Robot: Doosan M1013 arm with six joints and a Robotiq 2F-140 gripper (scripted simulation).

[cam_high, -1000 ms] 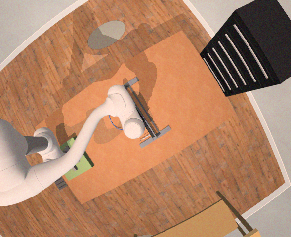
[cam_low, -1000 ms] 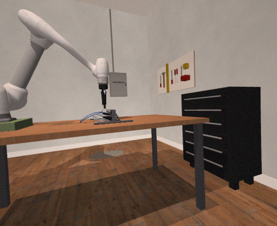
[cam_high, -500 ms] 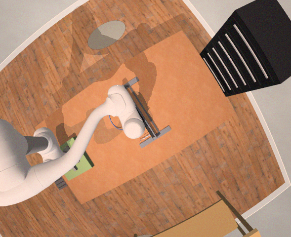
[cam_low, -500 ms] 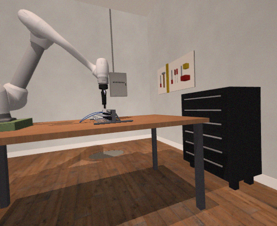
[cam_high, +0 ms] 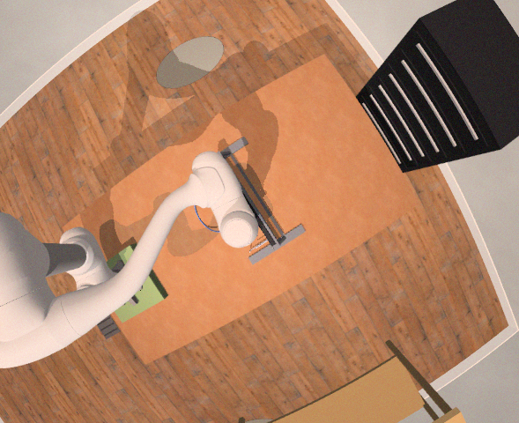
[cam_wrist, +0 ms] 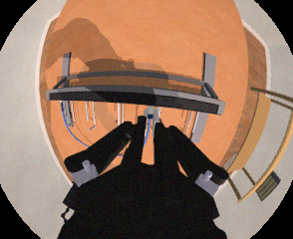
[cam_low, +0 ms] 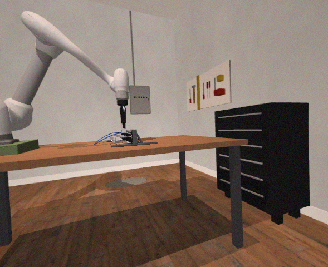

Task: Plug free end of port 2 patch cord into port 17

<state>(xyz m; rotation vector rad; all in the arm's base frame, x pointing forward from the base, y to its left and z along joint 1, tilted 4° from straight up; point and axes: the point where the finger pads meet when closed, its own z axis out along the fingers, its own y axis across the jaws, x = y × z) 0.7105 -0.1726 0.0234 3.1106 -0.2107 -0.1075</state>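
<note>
The grey patch-panel rack [cam_high: 295,233] [cam_low: 135,134] [cam_wrist: 137,95] stands on the wooden table [cam_high: 341,181] [cam_low: 186,142]. A blue patch cord [cam_high: 198,219] [cam_low: 103,137] [cam_wrist: 69,119] loops from the rack's left side over the table. My gripper [cam_low: 123,126] [cam_wrist: 149,115] points straight down right in front of the rack's face. It is shut on the cord's free-end plug [cam_wrist: 146,122], which sits at the panel, right of its middle. The port numbers are too small to read. In the overhead view the arm hides the gripper.
A green base block [cam_high: 147,295] [cam_low: 11,146] sits at the table's corner by the arm's base. A black drawer cabinet [cam_high: 455,77] [cam_low: 262,155] stands beyond the table's far end. Several other short cords [cam_high: 256,243] [cam_wrist: 90,114] hang from the panel.
</note>
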